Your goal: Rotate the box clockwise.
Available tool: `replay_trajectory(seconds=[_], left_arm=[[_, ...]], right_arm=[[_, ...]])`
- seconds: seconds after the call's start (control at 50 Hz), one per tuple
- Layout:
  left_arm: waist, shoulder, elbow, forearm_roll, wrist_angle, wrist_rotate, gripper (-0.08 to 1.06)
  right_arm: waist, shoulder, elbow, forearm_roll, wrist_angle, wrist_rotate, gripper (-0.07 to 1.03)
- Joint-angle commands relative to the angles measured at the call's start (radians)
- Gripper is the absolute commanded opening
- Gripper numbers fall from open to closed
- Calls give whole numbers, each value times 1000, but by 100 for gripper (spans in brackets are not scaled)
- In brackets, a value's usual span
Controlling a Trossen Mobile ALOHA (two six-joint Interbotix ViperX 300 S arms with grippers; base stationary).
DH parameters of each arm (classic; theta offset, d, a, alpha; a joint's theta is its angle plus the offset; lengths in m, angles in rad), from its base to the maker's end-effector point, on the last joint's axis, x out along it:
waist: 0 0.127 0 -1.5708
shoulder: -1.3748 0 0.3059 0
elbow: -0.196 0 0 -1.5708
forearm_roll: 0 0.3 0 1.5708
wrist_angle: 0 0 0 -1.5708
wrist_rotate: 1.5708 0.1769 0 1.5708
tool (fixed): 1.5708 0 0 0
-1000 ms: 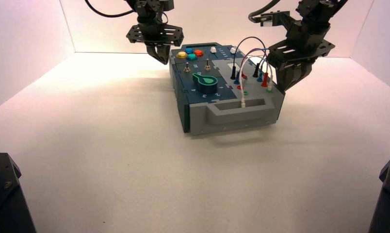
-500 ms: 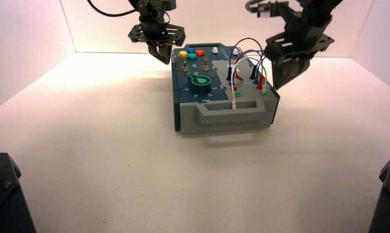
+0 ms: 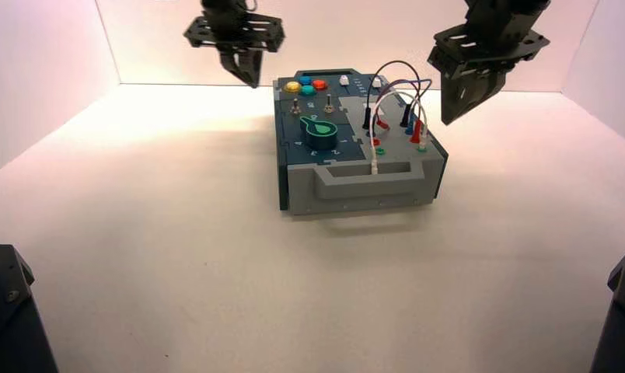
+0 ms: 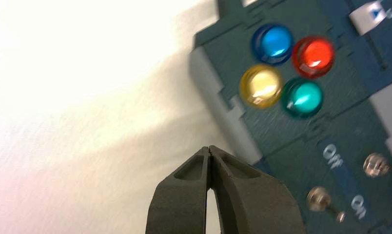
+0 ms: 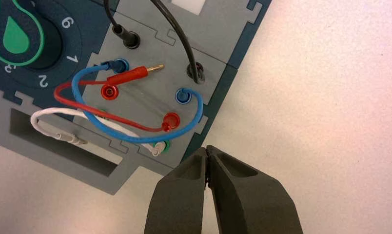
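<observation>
The dark-teal and grey box stands mid-table with a grey handle end facing me. My left gripper hangs shut above the table off the box's far left corner, clear of it; in the left wrist view its tips meet beside the four round buttons. My right gripper is shut and raised to the right of the box's wire end, not touching it. In the right wrist view its tips sit just off the box edge near the looping wires.
White walls close the table at the back and sides. Black arm bases stand at both front corners. The green knob and two toggle switches sit on the box's top. One red plug lies loose on the grey panel.
The box has turned clockwise, then stayed still. Both grippers have lifted up and away from the box's sides, the left toward the back left, the right upward on the right.
</observation>
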Motion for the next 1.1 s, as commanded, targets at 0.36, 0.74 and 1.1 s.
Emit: replay_trajectory(seconds=[0.36, 0.74, 1.1], left_arm=[[26, -199, 127, 0, 0, -12, -3], [28, -359, 179, -11, 40, -86, -3], [28, -460, 198, -5, 78, -84, -3]], right_arm=[[-52, -137, -9, 2, 6, 103, -2], [-181, -258, -14, 3, -25, 149, -2], [-259, -356, 40, -2, -18, 130, -2]])
